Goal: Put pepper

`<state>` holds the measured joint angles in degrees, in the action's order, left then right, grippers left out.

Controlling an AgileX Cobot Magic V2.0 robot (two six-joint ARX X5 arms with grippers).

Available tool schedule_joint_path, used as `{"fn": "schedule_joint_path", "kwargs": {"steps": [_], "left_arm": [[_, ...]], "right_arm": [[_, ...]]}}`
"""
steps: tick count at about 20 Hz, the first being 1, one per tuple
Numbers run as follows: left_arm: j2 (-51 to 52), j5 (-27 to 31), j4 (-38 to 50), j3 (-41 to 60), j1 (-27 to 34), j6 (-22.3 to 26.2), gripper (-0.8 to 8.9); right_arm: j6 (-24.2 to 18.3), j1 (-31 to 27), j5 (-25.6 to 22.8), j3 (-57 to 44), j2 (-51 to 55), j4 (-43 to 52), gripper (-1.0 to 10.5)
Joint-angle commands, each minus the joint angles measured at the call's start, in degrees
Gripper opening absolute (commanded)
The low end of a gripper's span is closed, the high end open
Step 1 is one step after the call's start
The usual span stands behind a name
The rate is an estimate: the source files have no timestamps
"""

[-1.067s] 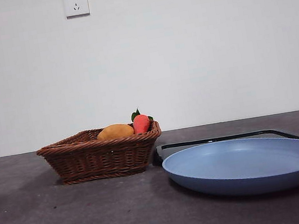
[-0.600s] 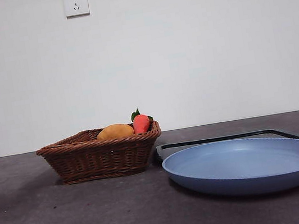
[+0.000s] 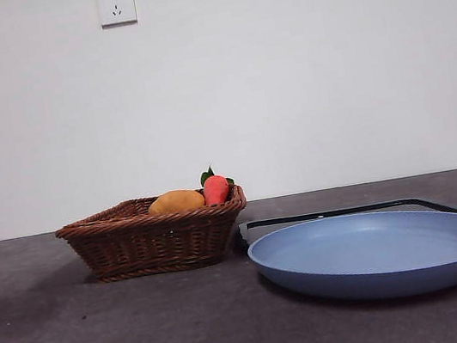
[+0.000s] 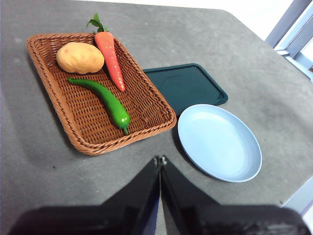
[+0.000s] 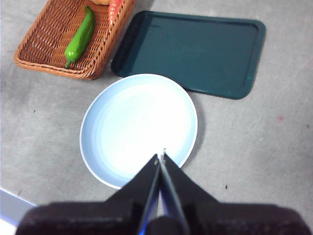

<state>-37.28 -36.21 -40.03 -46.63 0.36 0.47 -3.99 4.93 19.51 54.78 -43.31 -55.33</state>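
The glossy dark-green elongated pepper (image 4: 101, 100) lies in the brown woven wicker basket (image 4: 57, 115), left of centre in the left wrist picture and diagonal across the weave. A red-orange carrot with green leaves (image 4: 110, 51) lies near it, apart, and a rounded yellow-orange potato (image 4: 79, 57) sits close by the pepper's thin end. In the front picture the basket stands at centre left and its wall hides the pepper altogether.

The left gripper (image 4: 160, 159) hangs high above the table, its two black jaws pressed together and gripping nothing. The right gripper (image 5: 162, 155) hovers above the near rim of the round pale-blue plate (image 5: 98, 137), jaws likewise closed on nothing. A dark-green rectangular tray (image 5: 225, 49) lies beyond the plate, touching or almost touching the basket's side.

Nothing has been picked up yet, so the step in hand looks to be the reach for the pepper — probably by the left arm, which looks down at a slant on the basket. To do it well, the jaws should part before descending, turn square across the pepper's length, and close on its thick middle, clear of the carrot and the rim. The skin looks smooth, so a firm, centred pinch seems wise — an off-centre one could let it swing or slip.
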Motion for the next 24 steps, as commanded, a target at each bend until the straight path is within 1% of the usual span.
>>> {"fn": "schedule_joint_path", "kwargs": {"steps": [1,2,3,4,5,9,12,16,24], "left_arm": [[-0.2,-0.2,-0.1,-0.8,-0.1,1.2,0.88],[-0.2,-0.2,-0.1,-0.8,-0.1,1.1,1.85],[-0.2,-0.2,-0.1,-0.8,-0.1,1.1,2.96],[-0.2,-0.2,-0.1,-0.8,-0.1,1.1,3.53],[-0.2,-0.2,-0.1,-0.8,-0.1,1.0,3.55],[-0.2,-0.3,-0.1,-0.8,-0.1,0.8,3.53],[-0.2,-0.3,-0.1,-0.8,-0.1,0.8,3.53],[-0.2,-0.3,-0.1,-0.8,-0.1,0.8,3.53],[-0.2,-0.3,-0.2,-0.8,-0.1,0.8,3.53]], "right_arm": [[-1.0,0.3,-0.1,1.0,-0.2,0.5,0.4],[-1.0,0.3,-0.1,1.0,-0.2,0.5,1.0],[-0.9,0.3,-0.1,1.0,-0.2,0.4,2.0],[-0.5,0.3,-0.1,1.0,-0.2,0.4,2.8],[-0.1,0.3,-0.1,1.0,-0.2,0.4,3.2],[0.5,0.3,0.0,1.0,-1.9,0.4,3.1],[0.7,0.3,0.0,1.0,-5.6,0.5,3.1],[1.0,0.5,0.0,1.0,-14.5,3.0,3.1],[1.2,1.3,0.0,1.0,-36.0,13.1,3.1]]}}
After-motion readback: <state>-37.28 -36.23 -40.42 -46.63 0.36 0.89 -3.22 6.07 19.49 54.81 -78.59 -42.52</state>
